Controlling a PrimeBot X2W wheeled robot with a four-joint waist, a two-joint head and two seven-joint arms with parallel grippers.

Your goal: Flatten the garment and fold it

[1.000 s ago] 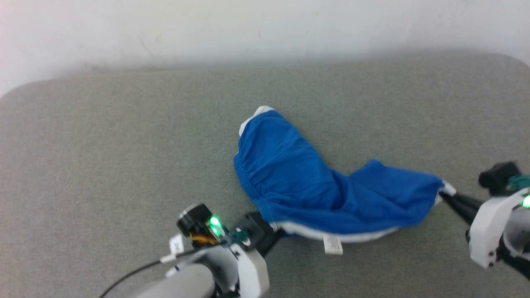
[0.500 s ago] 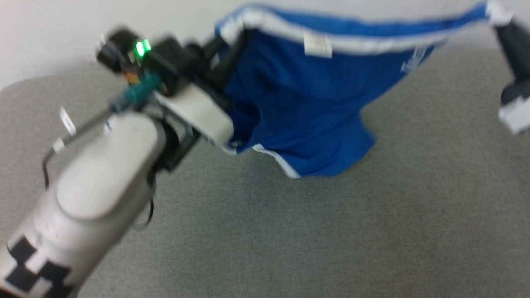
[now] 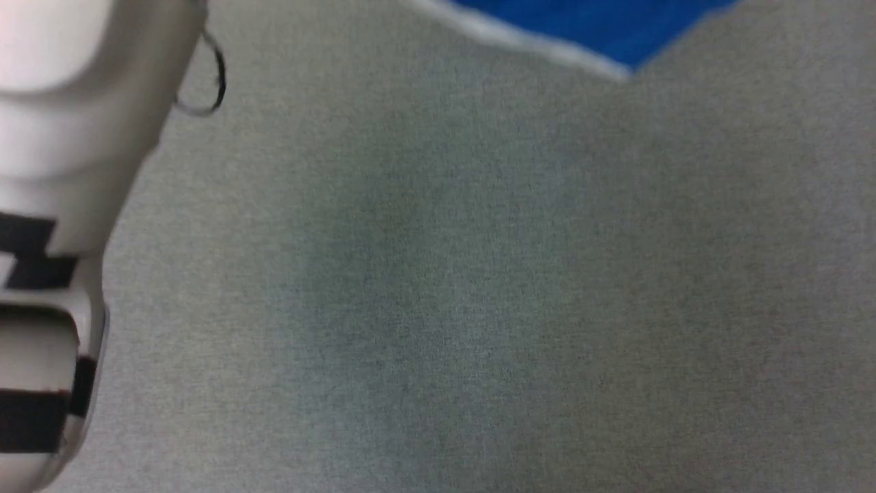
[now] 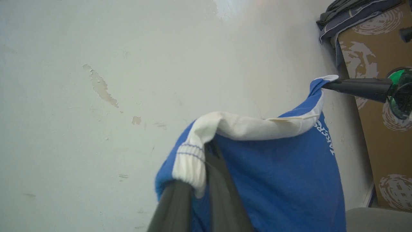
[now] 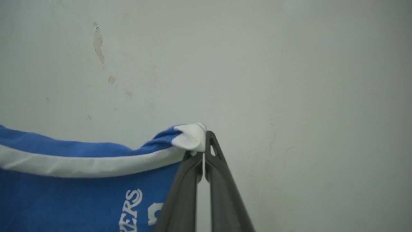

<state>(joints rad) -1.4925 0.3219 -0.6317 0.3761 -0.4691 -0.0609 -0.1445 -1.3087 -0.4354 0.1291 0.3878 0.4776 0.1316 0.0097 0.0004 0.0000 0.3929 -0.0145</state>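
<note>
The garment, blue shorts with a white side stripe and white lettering, hangs in the air in front of a pale wall. My left gripper is shut on one end of the white side stripe. In the right wrist view my right gripper is shut on the opposite white corner of the garment; the same right gripper shows in the left wrist view. The white side stripe sags between the two grips. In the head view only the garment's lower blue hem shows at the top edge, above the grey surface.
My pale left forearm with black markings fills the left side of the head view. A brown patterned cardboard box with dark clothes piled on top stands against the wall beyond the right gripper.
Both grippers have lifted the shorts off the grey surface and high up before the wall. In the head view the garment has risen to the top edge and the left forearm has come close.
</note>
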